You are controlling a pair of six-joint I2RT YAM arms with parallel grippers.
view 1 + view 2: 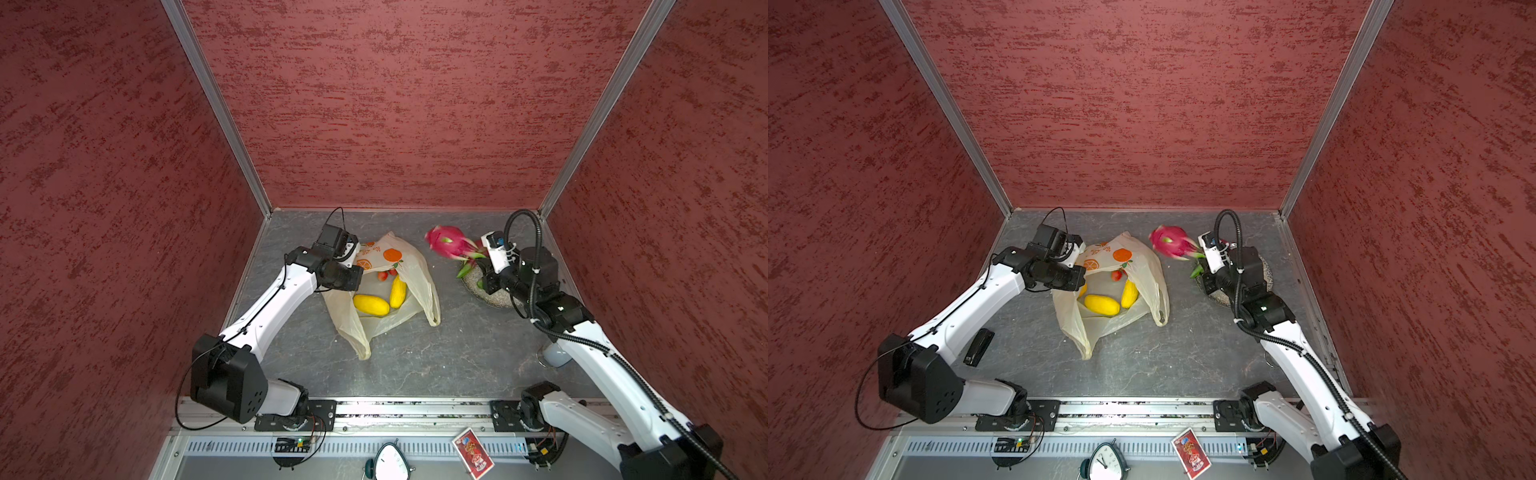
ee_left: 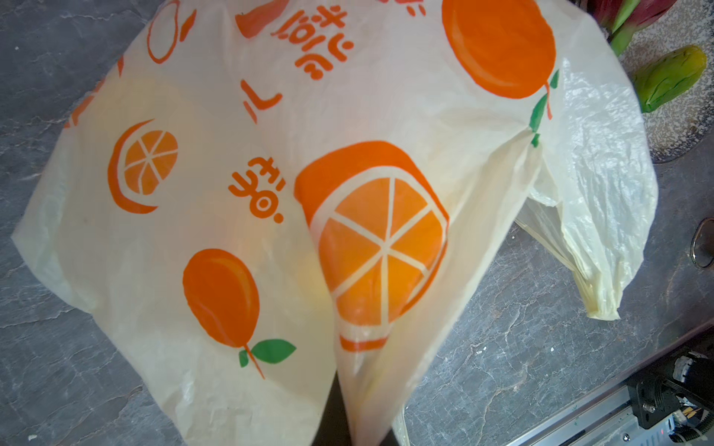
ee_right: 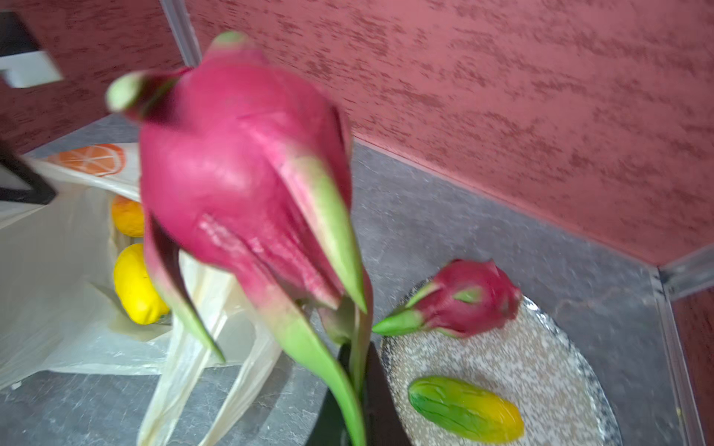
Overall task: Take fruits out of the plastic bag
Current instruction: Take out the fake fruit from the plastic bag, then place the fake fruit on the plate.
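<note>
Pink with green tips, a dragon fruit (image 1: 446,241) hangs in the air just off the plastic bag (image 1: 419,266), on the bag's right-arm side and clear of its mouth. The right gripper (image 3: 357,386) is clamped on the fruit's long green leaf tips, with its dark fingers (image 3: 386,417) pressing in from both sides. The fruit's body sticks out beyond the grip and looks blurred in the right wrist view.

The bag lies on the grey stone-look table (image 1: 415,357), its two loop handles trailing toward the robot. The left gripper (image 1: 351,254) is closed on the bag's far upper edge, on the left-arm side. It pinches a fold of the thin printed film and holds it raised, and the bag's mouth stands open. In the left wrist view that fold runs down between the dark fingers (image 2: 330,421).

Inside the bag, two yellow mangoes (image 1: 371,304) lie close together near the middle. A few red berries (image 1: 1117,274) sit just beyond them, under the raised edge. An orange (image 3: 127,216) shows deeper in, partly covered by the film.

On the bag's right-arm side, near it but not touching, is a speckled grey plate (image 3: 521,359), mostly hidden under the right arm in both top views. A second dragon fruit (image 3: 467,299) and a green-yellow mango (image 3: 463,409) lie on the plate, apart from each other.
</note>
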